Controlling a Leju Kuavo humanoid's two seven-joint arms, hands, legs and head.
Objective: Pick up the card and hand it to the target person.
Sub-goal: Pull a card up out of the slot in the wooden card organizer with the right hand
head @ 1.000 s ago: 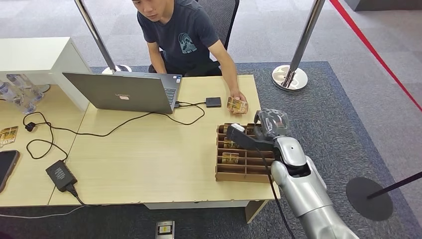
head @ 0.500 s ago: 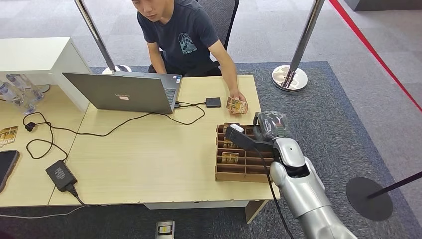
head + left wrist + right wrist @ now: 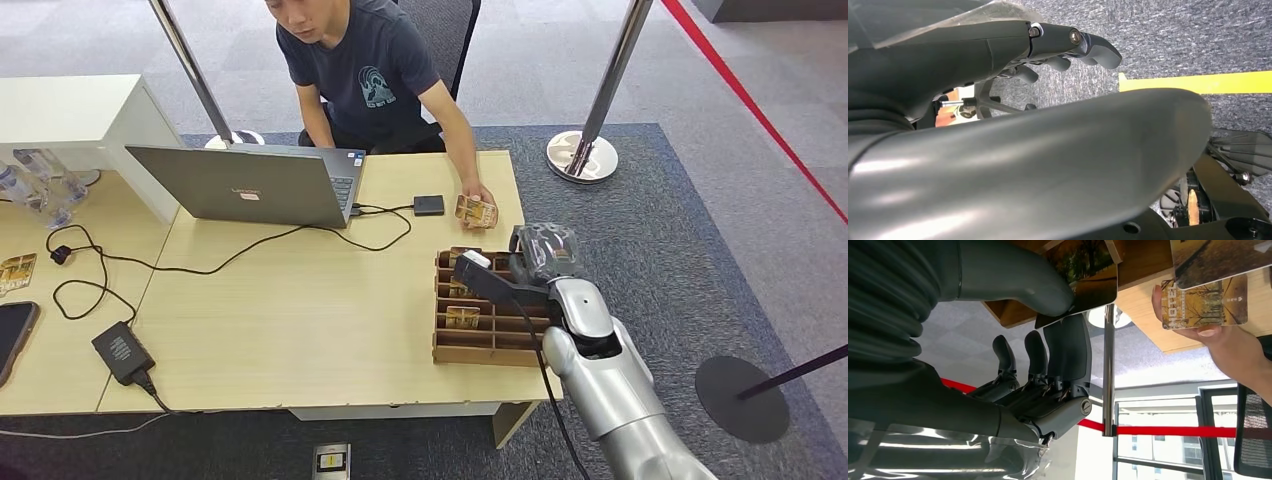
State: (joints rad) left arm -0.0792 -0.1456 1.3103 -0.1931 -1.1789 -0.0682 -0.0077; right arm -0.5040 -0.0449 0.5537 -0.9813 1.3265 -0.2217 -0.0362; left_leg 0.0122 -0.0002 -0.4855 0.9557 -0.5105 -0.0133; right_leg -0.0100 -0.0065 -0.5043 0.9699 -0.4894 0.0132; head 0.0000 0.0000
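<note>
The right hand (image 3: 541, 256) reaches over the far right part of the wooden tray (image 3: 487, 343), which sits at the table's (image 3: 300, 320) right edge near the front corner. In the right wrist view a card (image 3: 1088, 277) with an autumn-tree picture stands in the tray, pinched between the thick thumb (image 3: 1013, 280) on one face and the dark fingers (image 3: 1068, 347) pressing its lower edge from the other side; the remaining fingers curl loosely beside them. So the right hand grips this card, which is not yet out of its slot. More cards (image 3: 462, 316) lie in the tray's compartments toward the table's middle.

The silver right arm rises from the front right corner of the table, wrist bent down toward the tray.

A person's hand (image 3: 478, 203) holds up another card (image 3: 474, 211) near the far right edge of the table, just beyond the tray.

The left hand (image 3: 1068, 45) hangs over carpet, its fingers curled in, holding nothing.
</note>
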